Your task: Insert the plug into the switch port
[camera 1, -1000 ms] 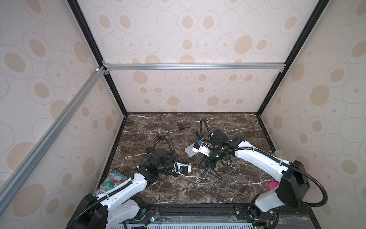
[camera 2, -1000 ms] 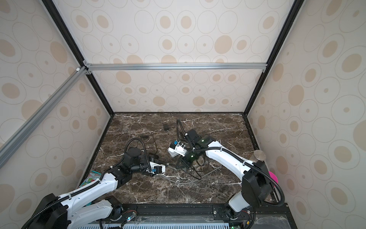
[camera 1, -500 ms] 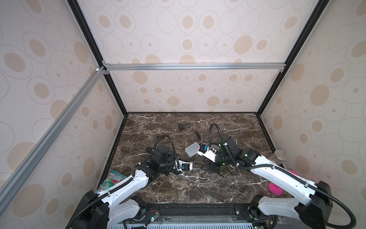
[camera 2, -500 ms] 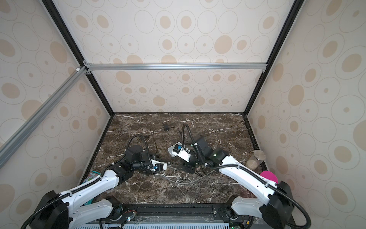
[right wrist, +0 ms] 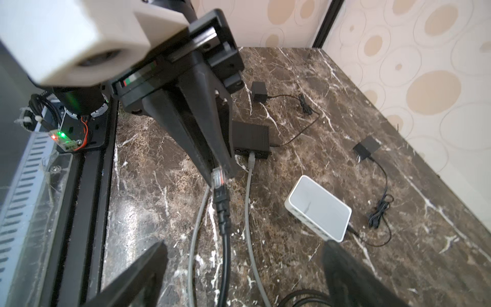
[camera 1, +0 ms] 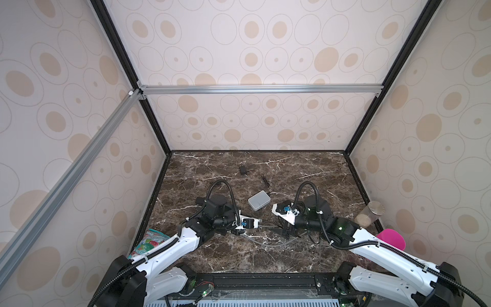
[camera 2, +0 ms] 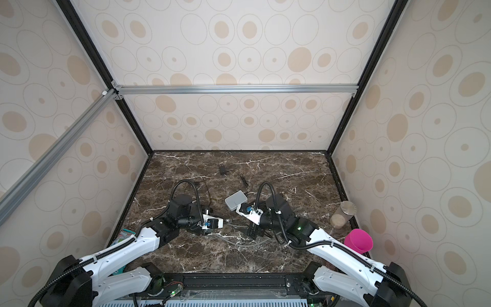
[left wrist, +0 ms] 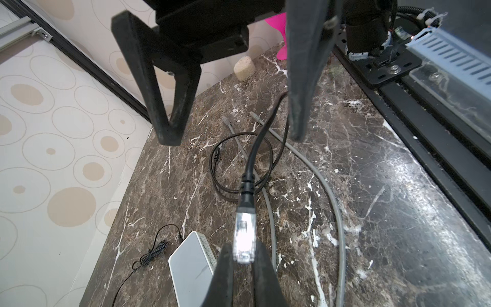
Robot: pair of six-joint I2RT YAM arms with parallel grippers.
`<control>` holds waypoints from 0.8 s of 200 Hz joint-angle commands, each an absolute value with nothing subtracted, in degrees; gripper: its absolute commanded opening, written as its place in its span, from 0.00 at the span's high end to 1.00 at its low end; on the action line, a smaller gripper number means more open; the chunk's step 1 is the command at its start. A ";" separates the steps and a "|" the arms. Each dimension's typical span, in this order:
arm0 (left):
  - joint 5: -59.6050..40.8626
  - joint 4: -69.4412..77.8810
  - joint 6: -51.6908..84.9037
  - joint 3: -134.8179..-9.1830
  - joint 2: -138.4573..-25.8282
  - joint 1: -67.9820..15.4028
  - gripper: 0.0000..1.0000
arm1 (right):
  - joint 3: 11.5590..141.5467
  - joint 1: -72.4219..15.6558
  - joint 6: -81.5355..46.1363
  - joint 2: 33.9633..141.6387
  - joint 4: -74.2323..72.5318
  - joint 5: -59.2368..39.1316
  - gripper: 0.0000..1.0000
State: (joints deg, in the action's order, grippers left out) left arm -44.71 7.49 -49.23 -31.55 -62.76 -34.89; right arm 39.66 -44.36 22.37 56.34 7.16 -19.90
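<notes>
Plug [left wrist: 244,226] tip blurred, close to the lens, pinched in left claw [left wrist: 242,247]; claw fingers [left wrist: 223,276] cut by the frame edge.
White switch [left wrist: 191,263] beside left claw: one end cut off, ports partly behind a finger.
Black switch [right wrist: 251,134] beyond left claw: some ports hidden by it.
Right claw [right wrist: 244,244] fingers [right wrist: 138,276] cut off.
Port detail in both top views too small to tell.
</notes>
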 commanded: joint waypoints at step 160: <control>-47.81 3.61 -44.06 -37.41 -65.12 -35.30 0.87 | 45.69 -46.67 25.75 63.23 13.06 -20.16 0.73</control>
State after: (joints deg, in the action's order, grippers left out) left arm -46.63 5.02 -44.88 -35.00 -64.73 -34.89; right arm 43.83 -45.76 24.27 62.50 11.46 -20.82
